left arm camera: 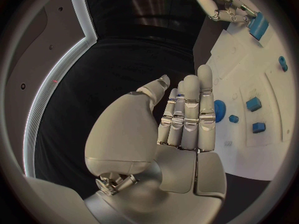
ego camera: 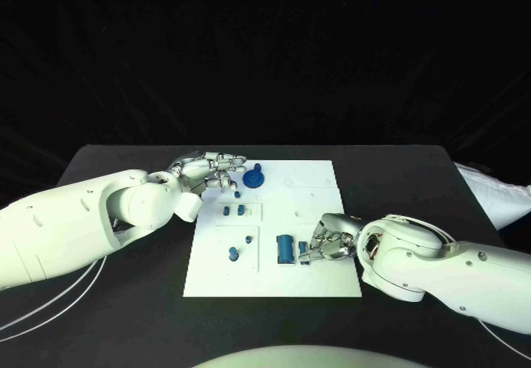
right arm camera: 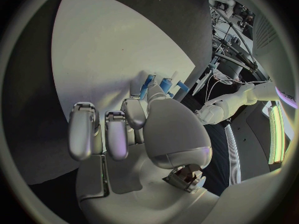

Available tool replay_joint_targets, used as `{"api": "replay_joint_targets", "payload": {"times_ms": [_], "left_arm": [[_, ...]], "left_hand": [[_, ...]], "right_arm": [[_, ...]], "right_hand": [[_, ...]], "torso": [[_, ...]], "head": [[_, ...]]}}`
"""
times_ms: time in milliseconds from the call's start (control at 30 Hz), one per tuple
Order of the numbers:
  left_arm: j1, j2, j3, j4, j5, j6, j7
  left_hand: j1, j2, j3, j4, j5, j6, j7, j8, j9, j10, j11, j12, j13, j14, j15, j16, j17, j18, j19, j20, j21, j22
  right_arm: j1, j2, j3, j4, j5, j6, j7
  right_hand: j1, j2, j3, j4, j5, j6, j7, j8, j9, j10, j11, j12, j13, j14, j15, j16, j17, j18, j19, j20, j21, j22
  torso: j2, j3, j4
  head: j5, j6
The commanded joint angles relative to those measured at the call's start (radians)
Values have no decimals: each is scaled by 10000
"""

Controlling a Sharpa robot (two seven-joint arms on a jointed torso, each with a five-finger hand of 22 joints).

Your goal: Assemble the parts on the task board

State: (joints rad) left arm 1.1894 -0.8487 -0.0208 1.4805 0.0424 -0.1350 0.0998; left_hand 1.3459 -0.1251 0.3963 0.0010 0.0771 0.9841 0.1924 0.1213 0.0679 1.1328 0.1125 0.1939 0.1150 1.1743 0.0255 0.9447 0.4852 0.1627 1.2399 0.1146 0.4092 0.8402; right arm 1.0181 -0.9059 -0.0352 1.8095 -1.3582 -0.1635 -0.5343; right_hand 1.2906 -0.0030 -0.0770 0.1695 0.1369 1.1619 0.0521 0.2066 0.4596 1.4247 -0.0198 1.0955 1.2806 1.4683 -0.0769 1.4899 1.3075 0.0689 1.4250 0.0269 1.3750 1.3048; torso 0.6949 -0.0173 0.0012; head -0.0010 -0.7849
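The white task board lies in the middle of the black table. My left hand hovers at the board's far left corner with its fingers stretched out together and nothing in them. A round blue part stands just beyond those fingertips, its edge showing past them in the left wrist view. My right hand hovers over the board's right half, holding nothing, near a small blue part next to an upright blue block. That block and right hand also show in the left wrist view.
Small blue parts sit in the board's middle-left recess, and two more lie in the near-left recess. Bare black table surrounds the board. White cables trail at the near left.
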Motion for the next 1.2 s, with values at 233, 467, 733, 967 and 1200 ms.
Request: {"api": "replay_joint_targets", "payload": {"times_ms": [233,467,733,967,1200], "left_arm": [[2,-5,6,-7,-51,143,47],[-5,-35,6,-50,-23,-11,270],[-160,37,6,-235,299,-559,1044],[-439,444,13,-723,586,-1373,2422],[-587,949,22,-1524,911,-1746,3073]], "left_hand": [[17,86,-54,-16,28,-73,-10,51,-6,-59,-7,34,-9,-84,-1,6,-8,184,2,71,-55,-9],[21,87,-55,-17,28,-76,-10,53,-6,-62,-7,38,-9,-86,-1,7,-10,184,2,71,-57,-11],[27,130,-87,-3,24,61,-73,166,25,32,-62,157,15,-112,-21,19,-40,192,0,66,-90,-47],[-121,149,-339,172,28,45,-419,87,-26,-193,-139,158,-111,-1411,96,-1281,-741,146,-1245,155,-949,-514],[102,135,-531,210,32,130,-271,-185,-15,-329,257,-562,-525,-2209,832,-5148,-2497,93,-3426,930,-2969,-2173]], "right_arm": [[-62,-408,-90,193,712,-954,966],[313,-543,-77,38,2217,-1886,3293],[895,-277,-71,-1231,5874,-2388,5777],[1205,407,-31,-3222,9605,-1771,7690],[1256,1091,47,-4821,11375,-1083,8620]], "right_hand": [[-123,-76,-282,60,40,-309,138,-111,-1077,-221,92,-393,-180,737,13,-150,1204,17,-188,67,-219,-210],[-50,75,-488,23,339,-1204,464,-635,-1295,-445,357,-770,-403,758,222,-98,1291,19,-210,225,-266,-249],[675,362,-483,-412,293,-1420,603,-798,-1445,-1662,478,-3480,-2147,371,330,-1232,-163,379,-1117,351,-1556,-1771],[1641,752,-209,-1013,-112,-1489,811,-1050,-1686,-2842,669,-7247,-5359,-1649,521,-7167,-6097,1148,-3613,523,-5984,-6220],[2093,791,58,-1438,-269,-1557,1149,-1531,-2334,-2429,1166,-10109,-9743,-2180,1239,-12327,-9365,1290,-4196,1383,-9788,-9036]], "torso": [[-17,-4,-10],[-79,-29,-116],[-379,-117,-322],[-733,-183,-317],[-992,-174,-237]], "head": [[-12,39],[-27,238],[-9,538],[-12,978],[-37,1384]]}}
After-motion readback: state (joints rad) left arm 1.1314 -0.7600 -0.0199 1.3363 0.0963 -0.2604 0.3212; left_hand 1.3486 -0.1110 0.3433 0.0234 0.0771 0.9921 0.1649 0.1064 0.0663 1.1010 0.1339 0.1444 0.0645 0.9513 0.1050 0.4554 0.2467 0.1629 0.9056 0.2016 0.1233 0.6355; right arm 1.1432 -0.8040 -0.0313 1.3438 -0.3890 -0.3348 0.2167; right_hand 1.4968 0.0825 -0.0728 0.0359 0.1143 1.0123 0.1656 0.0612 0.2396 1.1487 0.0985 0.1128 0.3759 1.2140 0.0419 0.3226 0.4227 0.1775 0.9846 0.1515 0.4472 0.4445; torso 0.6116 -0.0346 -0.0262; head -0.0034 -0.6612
